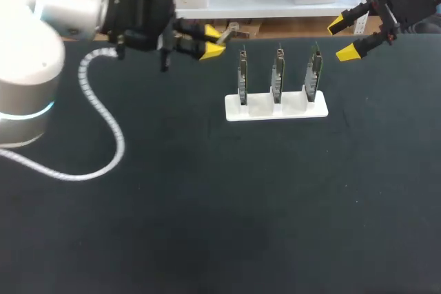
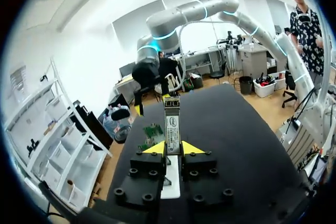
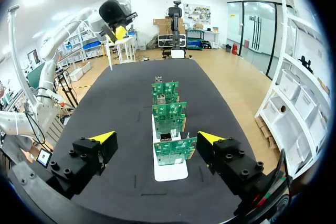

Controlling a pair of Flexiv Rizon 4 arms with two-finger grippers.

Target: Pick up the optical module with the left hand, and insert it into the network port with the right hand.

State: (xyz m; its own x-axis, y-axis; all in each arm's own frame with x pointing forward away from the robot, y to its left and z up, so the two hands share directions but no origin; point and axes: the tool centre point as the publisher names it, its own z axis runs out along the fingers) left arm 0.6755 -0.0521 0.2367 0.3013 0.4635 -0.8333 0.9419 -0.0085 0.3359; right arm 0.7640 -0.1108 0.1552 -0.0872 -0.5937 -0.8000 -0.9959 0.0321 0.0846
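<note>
shiny metal optical module (image 2: 172, 124); matt dark table (image 1: 207, 211); smooth white plastic stand (image 1: 275, 109); glossy green boards (image 3: 169, 114).

Stand (image 1: 275, 111): on table (image 1: 220, 204), far middle. Three boards (image 1: 278, 74) upright in it, side by side. Left gripper (image 1: 210, 40) left of stand, optical module (image 1: 230, 30) between its fingers. Right gripper (image 1: 342, 38) right of stand, apart. Cable (image 1: 103, 115): hanging from left arm, above table.

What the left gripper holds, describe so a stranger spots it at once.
Above the dark table, far left, the left gripper is shut on the optical module, which juts past its yellow tips. It is a slim silver bar with a white label, unlike the green boards upright in the white rack.
</note>
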